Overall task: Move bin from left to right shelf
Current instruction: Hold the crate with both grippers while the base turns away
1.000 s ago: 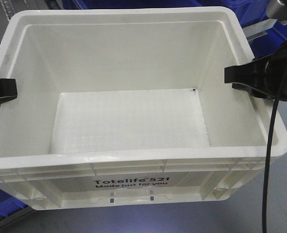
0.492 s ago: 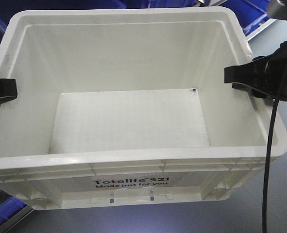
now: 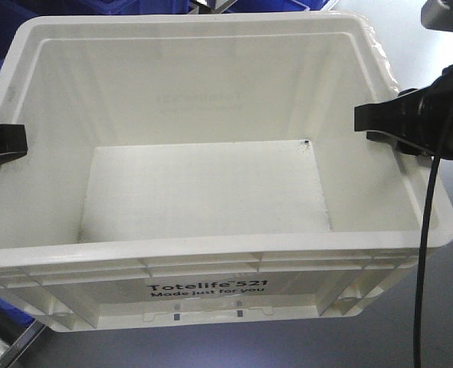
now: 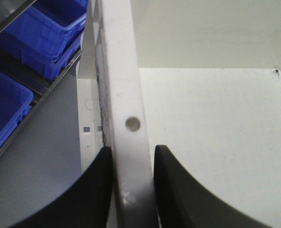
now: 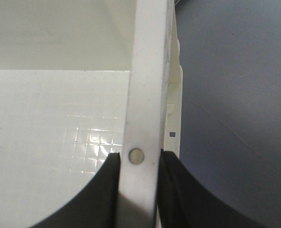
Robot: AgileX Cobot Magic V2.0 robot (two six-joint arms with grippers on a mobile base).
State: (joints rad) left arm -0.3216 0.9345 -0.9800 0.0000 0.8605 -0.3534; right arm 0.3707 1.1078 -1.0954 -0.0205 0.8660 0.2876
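Background blue bins (image 3: 96,6) have drifted leftward since earlier; your left gripper (image 4: 132,159) and right gripper (image 5: 139,161) still pinch the bin (image 3: 211,261) by its rim.

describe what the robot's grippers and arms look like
Both the left gripper and right gripper have smooth matte black fingers with squared-off tips. A thin black cable runs down from the right arm's bulky black wrist housing.
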